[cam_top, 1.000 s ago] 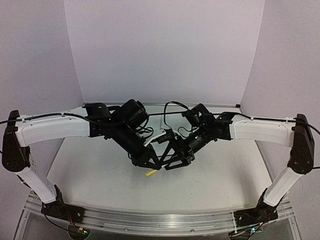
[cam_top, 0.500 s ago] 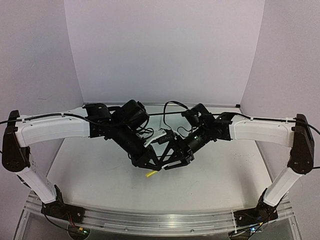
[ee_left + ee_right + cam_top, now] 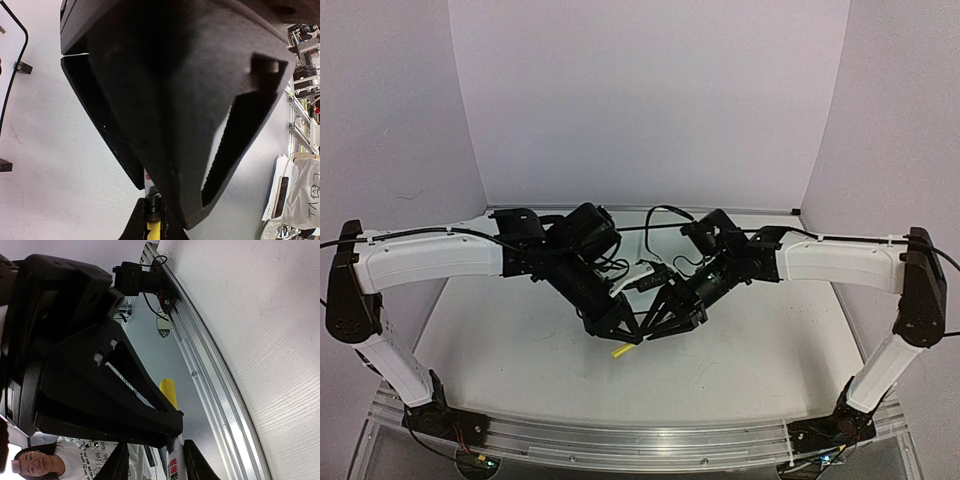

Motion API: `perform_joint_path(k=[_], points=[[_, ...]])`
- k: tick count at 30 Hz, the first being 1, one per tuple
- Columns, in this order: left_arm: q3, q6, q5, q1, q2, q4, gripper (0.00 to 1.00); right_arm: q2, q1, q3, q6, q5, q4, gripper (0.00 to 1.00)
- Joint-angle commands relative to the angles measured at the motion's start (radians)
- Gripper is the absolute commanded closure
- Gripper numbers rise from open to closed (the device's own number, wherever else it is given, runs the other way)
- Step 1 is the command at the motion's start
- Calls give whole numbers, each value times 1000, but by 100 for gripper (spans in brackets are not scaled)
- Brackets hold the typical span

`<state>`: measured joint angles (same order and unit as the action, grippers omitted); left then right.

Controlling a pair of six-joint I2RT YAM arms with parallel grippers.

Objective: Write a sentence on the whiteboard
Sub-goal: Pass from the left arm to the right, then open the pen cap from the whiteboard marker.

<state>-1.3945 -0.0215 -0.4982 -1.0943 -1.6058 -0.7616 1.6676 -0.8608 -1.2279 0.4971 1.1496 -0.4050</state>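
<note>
The yellow end of a marker [image 3: 620,349] is poking out toward 8 o'clock from under the two grippers, just above the pale table [image 3: 520,370]. The grippers are meeting tip to tip at the middle of the top view. The left gripper [image 3: 152,210] is pinching the marker, its fingers [image 3: 137,222] drawn narrow against the barrel. The right gripper [image 3: 157,445] is reaching in from 3 o'clock. Its fingers [image 3: 196,460] are standing part way apart with the marker's white, labelled barrel between them and a gap showing on one side.

Farther off, the whiteboard [image 3: 6,40] is lying at the 9 to 10 o'clock edge of the left wrist view. Only a sliver of its white face is showing, edged by a thin black frame curving through a rounded corner. Two black clip feet [image 3: 22,67] are jutting onto the table. In the top view it cannot be made out.
</note>
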Motion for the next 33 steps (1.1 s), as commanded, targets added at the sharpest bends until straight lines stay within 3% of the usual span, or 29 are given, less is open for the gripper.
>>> perform_joint_path(k=[1,12,14,18,20,27,33], points=[[-22,19,3,-13,9,24,100,14,-6,3,-1,-10,45,73],[-21,12,19,-13,17,32,98,12,-6,7,-13,-42,47,100],[-14,-2,39,-13,25,38,85,0,-5,9,-18,-75,52,100],[49,-70,197,-12,103,105,42,-50,19,43,-5,-157,97,100],[115,-116,262,-10,159,170,32,-90,51,87,38,-178,172,100],[316,-393,308,45,321,476,17,-273,95,213,83,-330,379,100],[493,-716,82,166,385,898,14,-413,95,276,62,-352,509,100]])
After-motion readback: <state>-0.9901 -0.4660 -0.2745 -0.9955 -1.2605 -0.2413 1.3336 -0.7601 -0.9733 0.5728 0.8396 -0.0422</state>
